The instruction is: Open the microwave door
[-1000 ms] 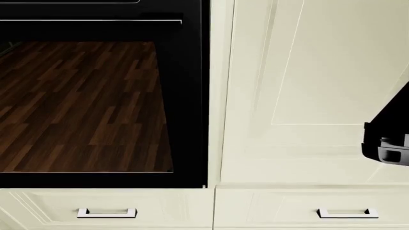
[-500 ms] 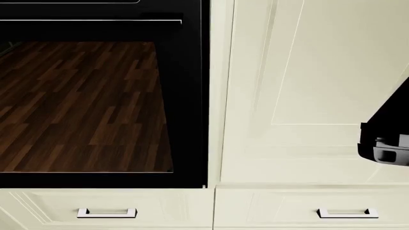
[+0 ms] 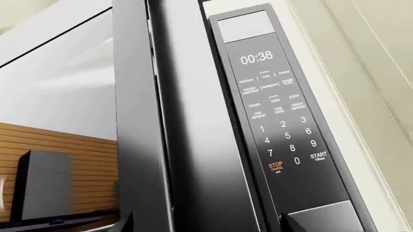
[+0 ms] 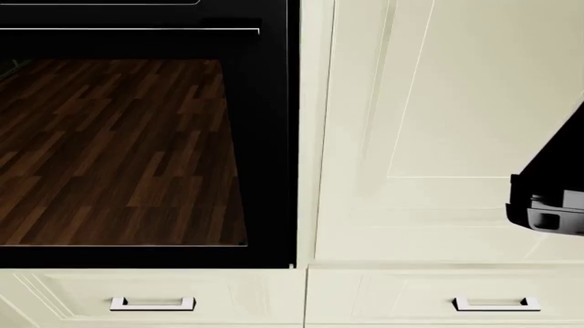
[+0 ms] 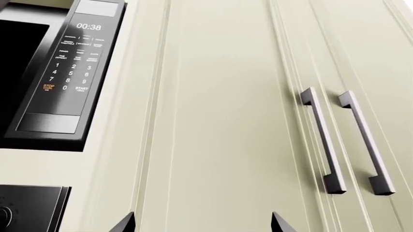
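The left wrist view is filled by the microwave: its glossy door (image 3: 58, 96), a dark vertical handle bar (image 3: 139, 125) and the control panel (image 3: 274, 111) reading 00:38. My left gripper (image 3: 206, 228) is open close in front of it. One fingertip (image 3: 125, 224) lies by the handle bar and the other by the panel's lower button (image 3: 322, 215). Nothing is between them. The door looks shut. My right gripper (image 5: 201, 226) is open, facing a cream cabinet front (image 5: 213, 121), with the microwave panel (image 5: 67, 72) off to one side.
In the head view a black wall oven's glass door (image 4: 128, 143) reflects the wood floor. It sits beside a cream cabinet panel (image 4: 456, 102), with two drawer handles (image 4: 152, 303) (image 4: 496, 303) below. Part of my right arm (image 4: 548, 198) enters at the right edge. Two cabinet bar handles (image 5: 322, 140) are near the right gripper.
In the head view my right arm has crept slightly to the left. The oven and the cabinets stay as they were.
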Robot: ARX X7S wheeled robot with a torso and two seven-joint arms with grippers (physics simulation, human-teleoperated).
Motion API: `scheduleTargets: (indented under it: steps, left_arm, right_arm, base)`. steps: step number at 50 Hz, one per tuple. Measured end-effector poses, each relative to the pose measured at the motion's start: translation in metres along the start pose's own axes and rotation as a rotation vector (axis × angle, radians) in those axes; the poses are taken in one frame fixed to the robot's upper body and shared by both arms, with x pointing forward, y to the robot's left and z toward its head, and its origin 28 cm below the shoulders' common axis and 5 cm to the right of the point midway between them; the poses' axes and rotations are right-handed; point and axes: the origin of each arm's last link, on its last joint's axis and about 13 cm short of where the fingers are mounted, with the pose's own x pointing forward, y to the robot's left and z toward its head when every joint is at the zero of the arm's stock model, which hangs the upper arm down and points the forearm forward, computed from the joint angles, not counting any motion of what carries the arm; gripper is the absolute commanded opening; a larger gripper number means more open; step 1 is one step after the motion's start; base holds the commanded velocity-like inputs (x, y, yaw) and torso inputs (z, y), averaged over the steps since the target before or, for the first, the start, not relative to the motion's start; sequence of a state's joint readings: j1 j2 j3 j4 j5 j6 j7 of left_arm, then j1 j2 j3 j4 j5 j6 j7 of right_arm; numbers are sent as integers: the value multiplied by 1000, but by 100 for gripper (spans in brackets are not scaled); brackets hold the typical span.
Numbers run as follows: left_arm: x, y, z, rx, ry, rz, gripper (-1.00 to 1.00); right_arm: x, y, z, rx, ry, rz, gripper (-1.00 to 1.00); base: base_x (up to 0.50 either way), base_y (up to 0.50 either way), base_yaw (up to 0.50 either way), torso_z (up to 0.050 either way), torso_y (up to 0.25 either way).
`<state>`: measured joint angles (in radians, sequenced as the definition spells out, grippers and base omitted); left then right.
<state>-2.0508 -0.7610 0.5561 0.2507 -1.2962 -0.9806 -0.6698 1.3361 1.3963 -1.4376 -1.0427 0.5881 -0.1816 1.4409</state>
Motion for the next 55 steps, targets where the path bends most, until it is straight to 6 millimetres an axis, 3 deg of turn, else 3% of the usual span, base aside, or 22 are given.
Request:
scheduleTargets:
  steps: [17, 36, 55]
  left_arm:
    - [-1, 0, 4, -9, -14, -18, 100]
    - [-11, 0, 29, 9, -95, -33, 100]
    - [-30, -32, 54, -15, -189, -212, 100]
  right_arm:
    - [1, 1, 0, 0, 0, 3, 100]
    - [0, 0, 0, 0, -2, 1, 100]
    - [-3, -3, 2, 3, -7, -9, 100]
  base:
    - [0, 0, 0, 0, 0]
    - [0, 0, 0, 0, 0]
    - [0, 0, 0, 0, 0]
